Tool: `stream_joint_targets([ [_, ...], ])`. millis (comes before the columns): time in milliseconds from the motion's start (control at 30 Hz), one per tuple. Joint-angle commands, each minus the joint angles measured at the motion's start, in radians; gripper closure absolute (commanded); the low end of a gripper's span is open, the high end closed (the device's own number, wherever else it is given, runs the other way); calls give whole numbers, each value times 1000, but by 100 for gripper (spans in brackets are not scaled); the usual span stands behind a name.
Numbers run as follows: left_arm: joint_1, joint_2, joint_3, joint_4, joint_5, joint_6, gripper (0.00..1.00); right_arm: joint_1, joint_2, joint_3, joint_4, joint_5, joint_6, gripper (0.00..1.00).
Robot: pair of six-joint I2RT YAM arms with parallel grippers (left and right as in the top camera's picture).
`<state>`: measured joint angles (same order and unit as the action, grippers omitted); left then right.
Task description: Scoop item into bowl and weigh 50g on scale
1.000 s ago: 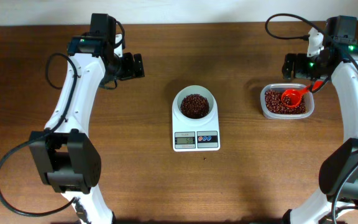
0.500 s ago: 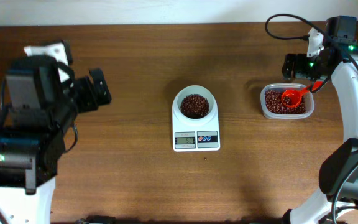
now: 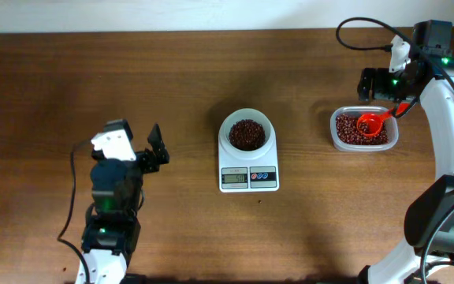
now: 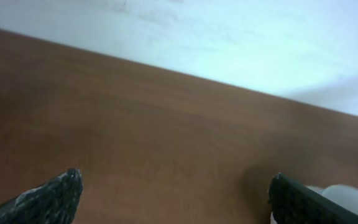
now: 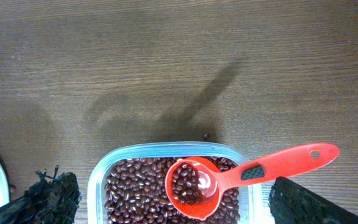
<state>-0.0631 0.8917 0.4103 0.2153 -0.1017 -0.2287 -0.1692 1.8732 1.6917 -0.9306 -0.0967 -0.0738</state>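
The white bowl [image 3: 247, 121] holds a heap of dark reddish-brown beans [image 3: 247, 135] and stands on the white scale [image 3: 248, 177] at the table's middle. More beans [image 5: 142, 186] fill a clear tub [image 3: 336, 139] at the right. A red scoop [image 5: 229, 179] lies in the tub with some beans in it, its handle over the right rim; it also shows in the overhead view [image 3: 373, 121]. My right gripper [image 5: 179, 200] is open above the tub's back edge, holding nothing, and shows in the overhead view [image 3: 378, 85]. My left gripper [image 3: 160, 148] is open and empty at the left, a short way from the scale.
The left arm is folded low at the table's front left. In the left wrist view my fingers [image 4: 48, 199] stand wide apart over bare wood, with a pale wall beyond. A single bean [image 5: 206, 136] lies on the table behind the tub.
The left arm has swung from the back left down to the front left and folded in. The right arm, scoop, bowl and scale have not moved.
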Motion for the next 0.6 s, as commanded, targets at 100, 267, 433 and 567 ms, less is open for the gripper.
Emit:
stream_joint_targets([
  [100, 1, -103, -211, 93, 11, -14, 1, 5, -2, 13, 1, -8, 7, 1],
  [267, 0, -202, -404, 202, 13, -16, 1, 6, -2, 13, 1, -8, 7, 1],
  [433, 2, -392, -401, -94, 14, -17, 1, 5, -2, 13, 1, -8, 7, 1],
  [567, 0, -612, -401, -292, 14, -1, 1, 5, -2, 13, 1, -8, 7, 1],
])
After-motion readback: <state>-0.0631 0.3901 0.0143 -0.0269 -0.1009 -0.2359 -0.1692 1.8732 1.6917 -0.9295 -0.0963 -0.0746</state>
